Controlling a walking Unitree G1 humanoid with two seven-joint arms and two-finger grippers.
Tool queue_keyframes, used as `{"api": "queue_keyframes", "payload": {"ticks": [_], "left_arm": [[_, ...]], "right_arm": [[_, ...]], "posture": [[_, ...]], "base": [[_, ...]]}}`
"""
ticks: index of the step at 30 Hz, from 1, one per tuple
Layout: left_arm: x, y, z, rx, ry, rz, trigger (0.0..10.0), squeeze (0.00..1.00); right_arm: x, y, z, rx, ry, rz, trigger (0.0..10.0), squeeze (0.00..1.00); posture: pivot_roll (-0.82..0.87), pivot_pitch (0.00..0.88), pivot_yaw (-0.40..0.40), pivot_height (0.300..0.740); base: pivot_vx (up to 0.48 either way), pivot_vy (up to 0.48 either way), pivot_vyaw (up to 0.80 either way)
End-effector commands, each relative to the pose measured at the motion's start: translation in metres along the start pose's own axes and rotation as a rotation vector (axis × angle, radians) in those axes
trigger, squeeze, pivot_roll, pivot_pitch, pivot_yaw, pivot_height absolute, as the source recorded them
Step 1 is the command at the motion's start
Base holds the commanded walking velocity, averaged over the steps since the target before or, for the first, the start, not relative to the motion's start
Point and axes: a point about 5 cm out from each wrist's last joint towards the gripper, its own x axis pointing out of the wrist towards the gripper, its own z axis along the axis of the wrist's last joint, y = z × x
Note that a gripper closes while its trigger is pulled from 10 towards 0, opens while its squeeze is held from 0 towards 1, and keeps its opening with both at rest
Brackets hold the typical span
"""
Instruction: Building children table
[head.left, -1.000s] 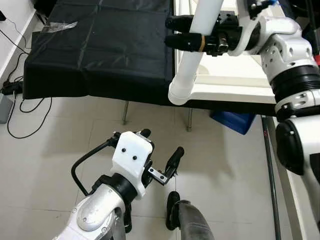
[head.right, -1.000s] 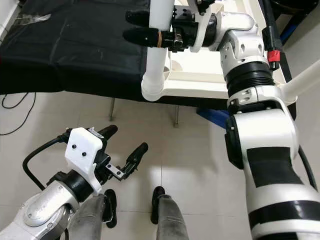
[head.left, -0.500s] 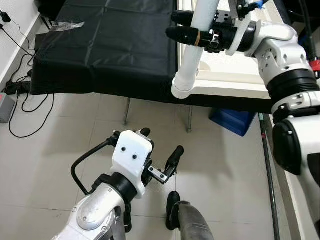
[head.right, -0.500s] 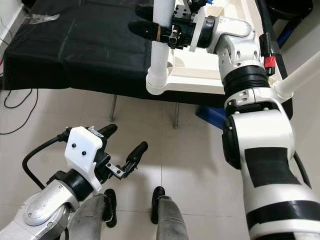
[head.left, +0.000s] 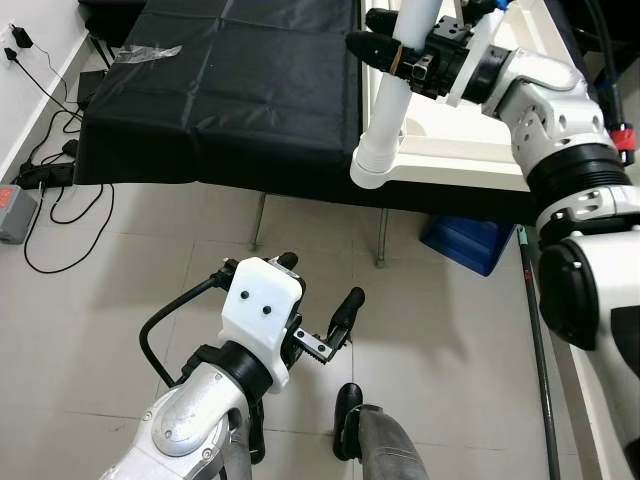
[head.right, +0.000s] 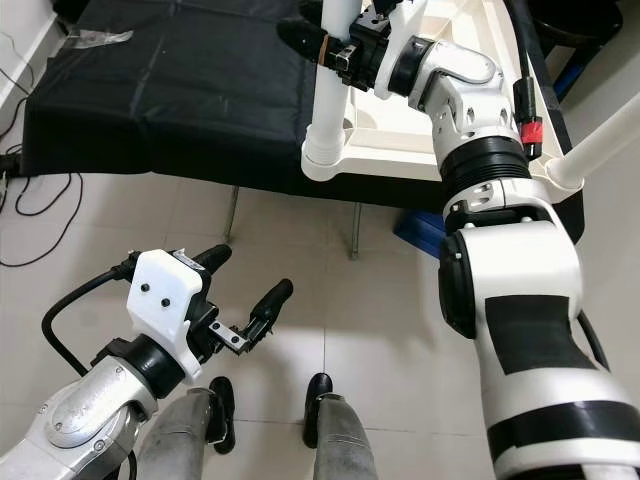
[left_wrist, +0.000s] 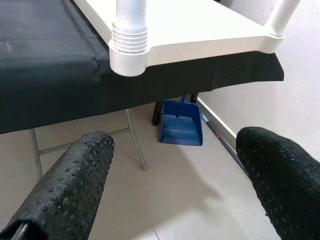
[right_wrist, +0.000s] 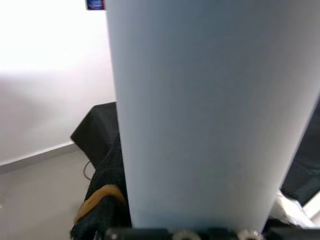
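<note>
Left eye view, upper right of the frame: a white leg (head.left: 392, 92) stands nearly upright in a corner socket (head.left: 375, 172) of the upturned white tabletop (head.left: 470, 160), which lies on a bench draped in black cloth (head.left: 220, 90). The right gripper (head.left: 395, 45) pinches the leg high on its shaft, its black fingers (head.left: 368, 46) pressed against both sides, a hold that seems meant to keep the leg plumb while it is seated or turned home. The left wrist view shows the ribbed leg end (left_wrist: 129, 37) sunk into the socket at the tabletop's very corner, which overhangs the bench edge; a second leg (left_wrist: 285, 15) already rises from the next corner. Low in the frame, the left gripper (head.left: 315, 305) hangs idle over the tiled floor (head.left: 130, 290), fingers spread and holding nothing. Room looks ample to the left, where the cloth lies bare but for a plastic scrap (head.left: 145, 53). Under the bench, steel bench legs (head.left: 258, 220) and a blue dustpan (head.left: 465, 243) crowd the floor, and cables (head.left: 60, 200) trail at far left.
</note>
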Motion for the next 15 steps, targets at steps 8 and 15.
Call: {"api": "queue_keyframes", "payload": {"ticks": [8,15], "left_arm": [[0.0,0.001,-0.002,-0.006,0.011,-0.008,10.0,0.0],[-0.001,0.002,-0.002,-0.004,0.011,-0.004,10.0,0.0]], "right_arm": [[-0.016,-0.01,-0.053,0.107,0.226,-0.275,0.0,0.0],[-0.017,-0.015,-0.057,0.111,0.234,-0.407,0.0,0.0]], "posture": [[0.17,0.433,-0.072,0.74],[0.17,0.426,-0.077,0.74]], "base": [[0.0,0.0,0.0],[0.0,0.0,0.0]]}}
